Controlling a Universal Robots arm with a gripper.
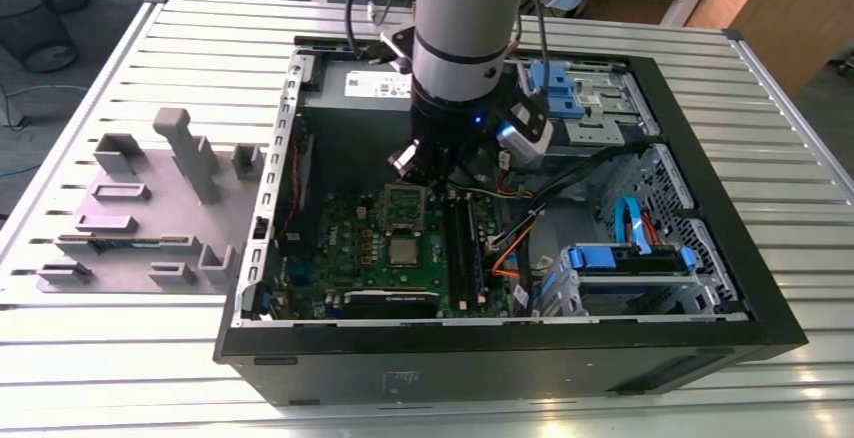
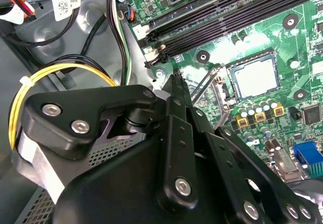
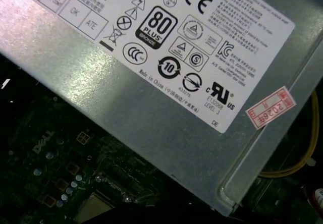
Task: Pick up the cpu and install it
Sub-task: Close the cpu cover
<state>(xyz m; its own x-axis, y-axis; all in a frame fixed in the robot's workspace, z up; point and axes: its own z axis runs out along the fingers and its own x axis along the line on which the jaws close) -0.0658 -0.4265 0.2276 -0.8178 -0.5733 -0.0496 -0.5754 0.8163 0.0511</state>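
Gripper (image 2: 174, 80) sits low inside the PC case (image 1: 534, 353), over the motherboard (image 1: 360, 248); its black linkage runs to a narrow tip, and the jaws look closed together with nothing visible between them, though that is a judgement from one angle. The cpu (image 2: 256, 77) lies flat in its socket on the motherboard, pale metal top up, just beside the gripper tip and not touching it; the load frame (image 1: 404, 207) stands open next to the socket. Chip looks already seated, so doing this step well likely means checking it sits level in the socket, keeping the tip clear of the socket edges, and avoiding the yellow cables (image 2: 60, 72) near the power supply (image 3: 151, 123).
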